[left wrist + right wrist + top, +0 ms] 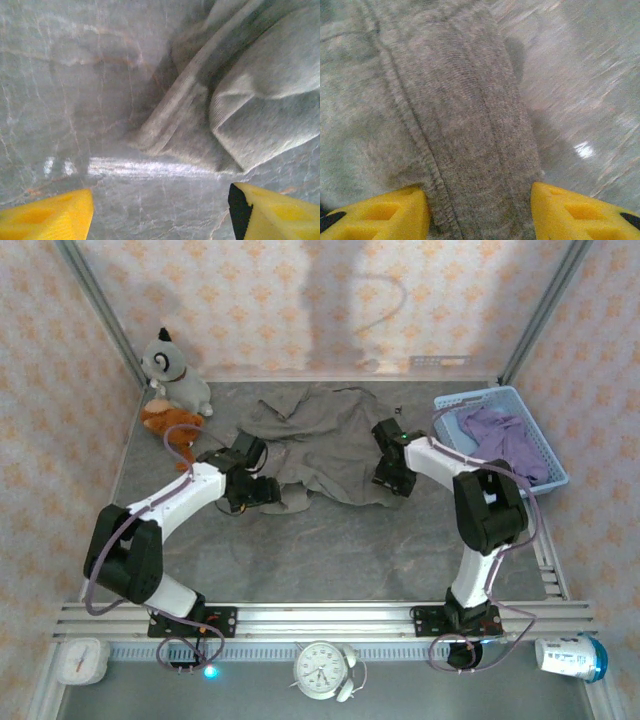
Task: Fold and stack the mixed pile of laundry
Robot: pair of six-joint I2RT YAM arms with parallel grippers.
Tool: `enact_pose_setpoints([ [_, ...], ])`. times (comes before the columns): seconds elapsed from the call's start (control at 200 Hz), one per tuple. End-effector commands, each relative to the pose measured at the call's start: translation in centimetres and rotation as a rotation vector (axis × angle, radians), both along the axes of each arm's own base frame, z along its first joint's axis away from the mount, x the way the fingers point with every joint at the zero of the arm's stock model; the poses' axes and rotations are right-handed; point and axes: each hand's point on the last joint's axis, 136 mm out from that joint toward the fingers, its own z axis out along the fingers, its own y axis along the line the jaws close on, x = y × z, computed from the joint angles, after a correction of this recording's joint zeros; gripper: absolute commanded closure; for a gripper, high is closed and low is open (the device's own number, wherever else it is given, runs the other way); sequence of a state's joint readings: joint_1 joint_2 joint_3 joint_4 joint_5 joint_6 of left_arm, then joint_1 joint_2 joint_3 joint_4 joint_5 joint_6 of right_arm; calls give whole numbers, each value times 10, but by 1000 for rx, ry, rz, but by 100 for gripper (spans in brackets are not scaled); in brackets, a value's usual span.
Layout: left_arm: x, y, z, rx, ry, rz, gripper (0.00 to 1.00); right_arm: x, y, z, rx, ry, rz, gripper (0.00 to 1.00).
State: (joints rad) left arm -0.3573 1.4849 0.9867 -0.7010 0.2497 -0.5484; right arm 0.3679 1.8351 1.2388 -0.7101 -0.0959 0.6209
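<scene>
Taupe garment [325, 445] is spread mid-table for folding; lavender garment [500, 435] is parked in the basket [470, 397], far right. Left gripper [160, 205] is held wide at the left hem. Right gripper [479, 205] is set astride the right hem, and it's not pinched yet.

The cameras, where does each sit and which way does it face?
Top external: above and behind the robot, looking down on the table; left arm and right arm show.
Left wrist: on the left arm, looking down at the taupe garment; left gripper fingertips show.
Right wrist: on the right arm, looking down at the garment's hem; right gripper fingertips straddle it.
Both wrist views share the taupe garment.
</scene>
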Motion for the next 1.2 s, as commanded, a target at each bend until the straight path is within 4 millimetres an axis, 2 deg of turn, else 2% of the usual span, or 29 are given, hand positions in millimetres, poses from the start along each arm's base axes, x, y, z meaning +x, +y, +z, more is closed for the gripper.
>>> enact_pose_setpoints([
  [0.0, -3, -4, 0, -17, -49, -32, 30, 18, -28, 19, -53, -51, -69, 46],
  [0.12, 0, -20, -4, -17, -88, -79, 31, 23, -17, 34, 14, -93, -14, 43],
  [0.205, 5, -27, -13, -6, -93, -106, 31, 16, -10, 39, 64, -93, 6, 39],
  [0.34, 15, -37, -24, -21, -80, -132, 32, -5, -17, 42, 61, -99, 0, 32],
  [0.405, 18, -45, -26, -32, -75, -159, 36, -13, -25, 42, 46, -109, -8, 30],
  [0.535, 17, -48, -37, 4, -35, -209, 51, -24, -30, 25, 50, -75, -14, 29],
  [0.656, 17, -46, -43, 27, -15, -231, 73, -28, -26, -2, 71, -29, -33, 31],
  [0.696, 16, -45, -42, 39, -12, -236, 81, -29, -24, -10, 84, -15, -38, 35],
  [0.766, 18, -38, -36, 82, -14, -241, 100, -27, -24, -20, 80, -2, -51, 52],
  [0.846, 23, -22, -21, 180, -32, -241, 100, -22, -31, -17, 46, -8, -67, 78],
  [0.946, 38, 11, 14, 402, -80, -256, 100, -9, -43, 1, 13, -49, -70, 98],
  [1.036, 59, 38, 61, 603, -152, -272, 100, 4, -54, 30, -42, -89, -40, 100],
  [1.101, 75, 56, 104, 756, -223, -266, 100, 13, -61, 56, -87, -127, -17, 100],
  [1.196, 87, 77, 163, 934, -319, -230, 100, 21, -65, 92, -117, -203, 0, 100],
])
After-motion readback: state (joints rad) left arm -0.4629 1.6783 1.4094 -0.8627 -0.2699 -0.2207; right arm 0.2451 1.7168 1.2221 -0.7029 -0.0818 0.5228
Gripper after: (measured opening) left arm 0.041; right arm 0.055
